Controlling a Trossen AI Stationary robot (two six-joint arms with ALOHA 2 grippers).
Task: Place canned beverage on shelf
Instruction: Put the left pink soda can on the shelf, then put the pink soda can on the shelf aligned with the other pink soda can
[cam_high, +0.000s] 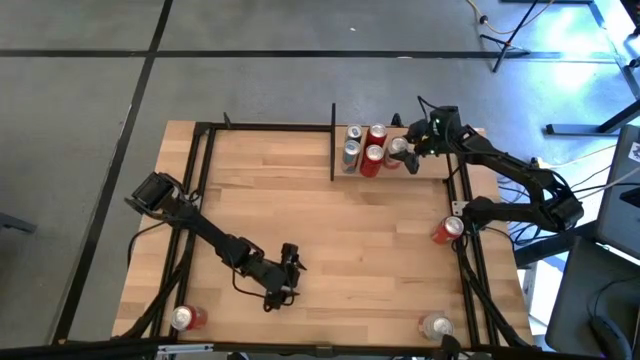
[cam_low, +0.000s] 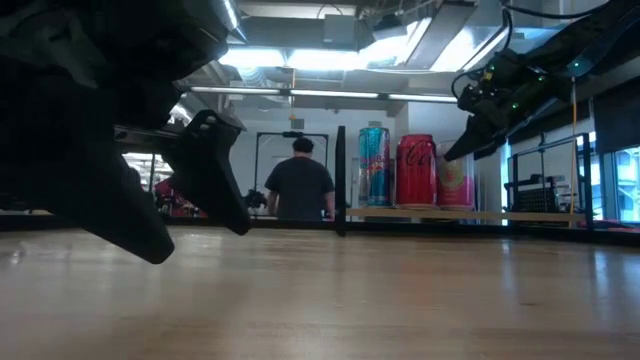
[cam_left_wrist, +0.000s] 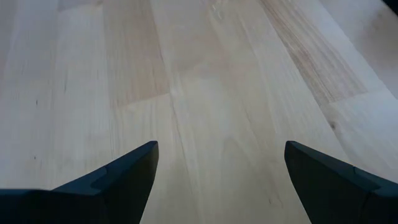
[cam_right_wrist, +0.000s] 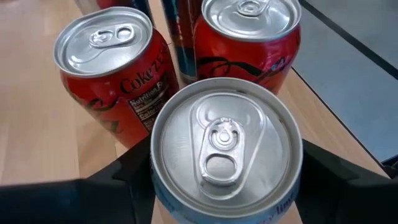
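Workshop floor, grey, around a light wooden desk (cam_high: 300, 230) framed by black bars. Left gripper (cam_high: 289, 268): waiting low over the desk near its front edge, left of middle, jaws wide apart, nothing between them. Loose cans: one at the front left corner (cam_high: 186, 318), one near the front right corner (cam_high: 436, 325), a red one by the right edge (cam_high: 447, 230). Shelf (cam_high: 400, 172): at the back edge, right of a black upright; four cans already stand there. Right gripper (cam_right_wrist: 227, 186): at the shelf's right side, jaws part-open and flanking a silver-topped can (cam_right_wrist: 225, 148); whether it is still clamped, cannot tell. Handling: likely rigid if full, fairly heavy, smooth and slippery wall, dents under hard squeeze; best held across mid-body, upright.
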